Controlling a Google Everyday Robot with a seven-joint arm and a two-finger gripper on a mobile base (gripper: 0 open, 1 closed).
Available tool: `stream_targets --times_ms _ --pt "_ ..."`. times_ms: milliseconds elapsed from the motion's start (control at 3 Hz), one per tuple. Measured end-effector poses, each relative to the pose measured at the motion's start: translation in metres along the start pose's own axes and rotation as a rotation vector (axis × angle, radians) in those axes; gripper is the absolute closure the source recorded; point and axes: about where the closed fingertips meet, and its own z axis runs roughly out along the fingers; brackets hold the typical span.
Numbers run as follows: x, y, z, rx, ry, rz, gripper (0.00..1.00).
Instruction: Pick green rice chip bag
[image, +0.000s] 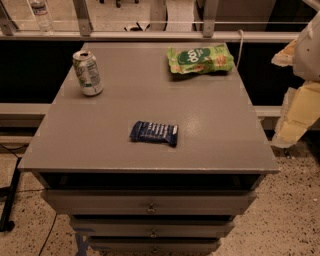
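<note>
The green rice chip bag (200, 59) lies flat at the far right of the grey cabinet top (115, 120). It is light green with a dark green round logo and pictured tan chips. My gripper (298, 116) shows as a white and pale yellow shape at the right edge of the view. It hangs beside the cabinet's right side, to the right of the bag and nearer than it, apart from it and touching nothing on the top.
A green-and-white drink can (88, 73) stands upright at the far left of the top. A small dark blue wrapped bar (154, 133) lies near the middle front. Drawers (150, 202) face me below. A railing (150, 35) runs behind the cabinet.
</note>
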Motion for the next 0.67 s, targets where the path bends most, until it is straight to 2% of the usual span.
stream_targets --times_ms 333,667 --pt "0.0 0.0 0.0 0.0 0.0 0.0 0.0" --pt "-0.005 -0.013 -0.001 0.02 -0.045 0.003 0.0"
